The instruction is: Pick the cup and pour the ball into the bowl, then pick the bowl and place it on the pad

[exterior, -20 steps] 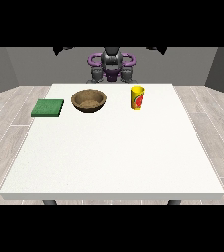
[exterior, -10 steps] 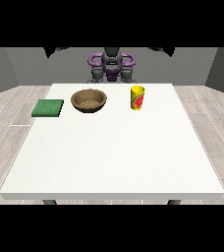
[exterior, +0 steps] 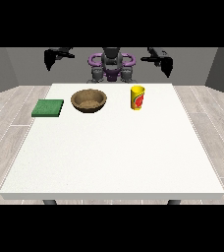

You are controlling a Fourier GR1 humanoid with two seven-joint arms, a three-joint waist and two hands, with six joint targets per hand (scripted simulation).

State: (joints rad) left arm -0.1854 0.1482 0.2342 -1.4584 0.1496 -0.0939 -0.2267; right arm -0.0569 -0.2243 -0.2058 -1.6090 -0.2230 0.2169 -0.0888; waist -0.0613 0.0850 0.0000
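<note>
- Cup (exterior: 137, 98) upright near table's (exterior: 114, 157) far edge, right of bowl (exterior: 89, 100).
- Looks light, stiff; best gripped round mid-wall.
- Hands (exterior: 166, 64) (exterior: 50, 60) raised, empty; finger spread impossible to tell.

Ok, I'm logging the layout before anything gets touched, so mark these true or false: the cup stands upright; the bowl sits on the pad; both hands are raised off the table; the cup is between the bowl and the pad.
1. The yellow cup stands upright. True.
2. The bowl sits on the green pad. False: it rests on the table, beside the pad and apart from it.
3. Both hands, at the view's left and the view's right, are raised off the table. True.
4. The cup is between bowl and pad. False: the bowl is in the middle.
</note>
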